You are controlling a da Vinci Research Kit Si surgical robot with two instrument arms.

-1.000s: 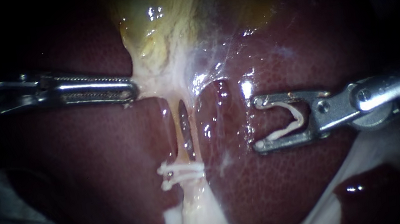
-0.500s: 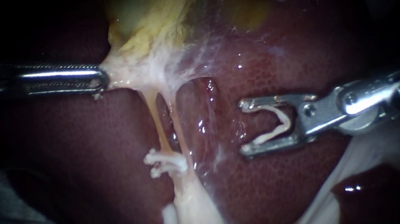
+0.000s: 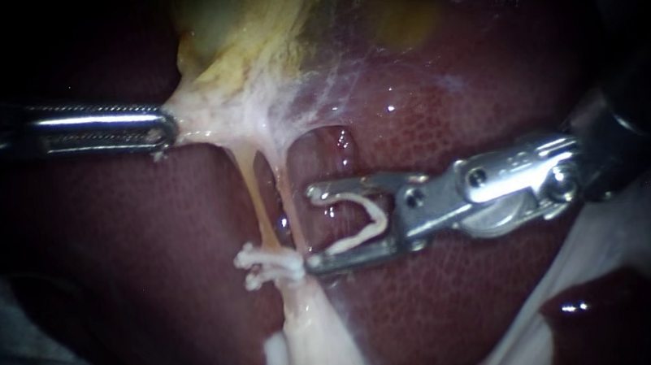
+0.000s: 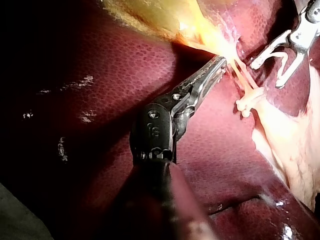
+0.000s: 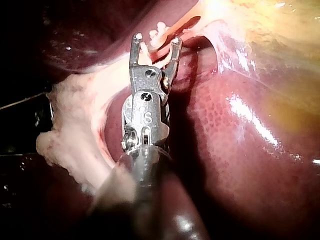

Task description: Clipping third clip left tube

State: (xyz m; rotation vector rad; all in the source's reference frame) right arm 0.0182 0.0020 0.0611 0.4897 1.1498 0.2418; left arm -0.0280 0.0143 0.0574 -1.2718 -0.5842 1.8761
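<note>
My left instrument (image 3: 166, 132) comes in from the left, its jaws shut on pale tissue at the foot of the yellowish gallbladder (image 3: 242, 28), which it holds taut. Two thin tubes run down from there; the left tube (image 3: 255, 194) carries two white clips (image 3: 268, 266) low down. My right instrument (image 3: 313, 228) holds an open white clip (image 3: 363, 223) between its spread jaws. Its lower tip lies against the tissue just right of the placed clips. The tubes are outside its jaws. The right wrist view shows its jaws (image 5: 156, 39) just short of the clips (image 5: 160, 29).
Dark red liver (image 3: 147, 268) lies on both sides of the tubes. Pale fatty tissue (image 3: 312, 348) spreads below the clips and toward the lower right. In the left wrist view my right instrument (image 4: 266, 75) sits beyond my left instrument's jaws (image 4: 221, 60).
My right instrument has moved left across the liver with its clip, up to the tubes. Earlier my left instrument pulled the gallbladder's foot leftward, stretching the tubes; it has held still since.
</note>
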